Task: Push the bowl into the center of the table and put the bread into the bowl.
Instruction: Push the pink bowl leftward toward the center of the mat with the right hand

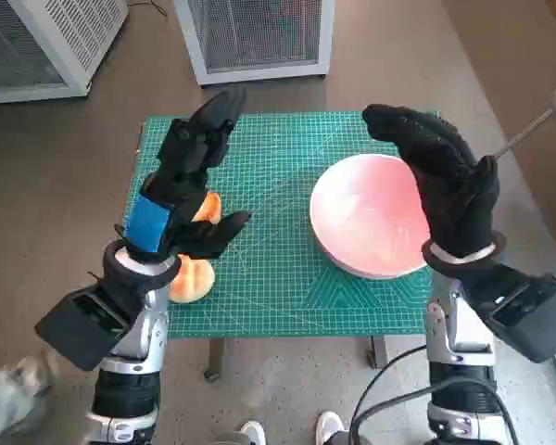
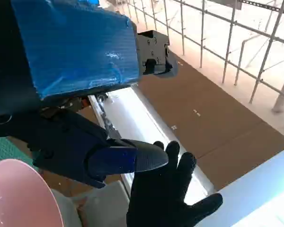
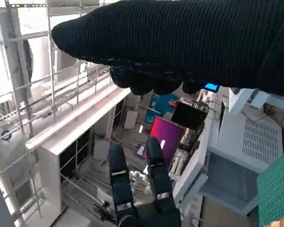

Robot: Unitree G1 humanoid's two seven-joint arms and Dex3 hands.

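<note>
Pink bowl (image 1: 369, 215) sits right of the desk (image 1: 278, 295) centre; bread (image 1: 193, 271) lies under my left hand (image 1: 181, 181). Both hands empty, fingers spread (raised). I'd lower the right hand (image 1: 445, 176) beside the bowl's outer rim and push it slowly leftward.

Green cutting mat (image 1: 287, 287), white mesh cabinets (image 1: 259, 37) behind.

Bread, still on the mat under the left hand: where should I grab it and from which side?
The bread lies near the mat's left front, partly hidden by the raised left hand, so its full shape is unclear. It looks rounded and soft: probably best taken from above, fingers closing across its rounded sides. The left hand is nearest; the bowl sits to the right.
</note>
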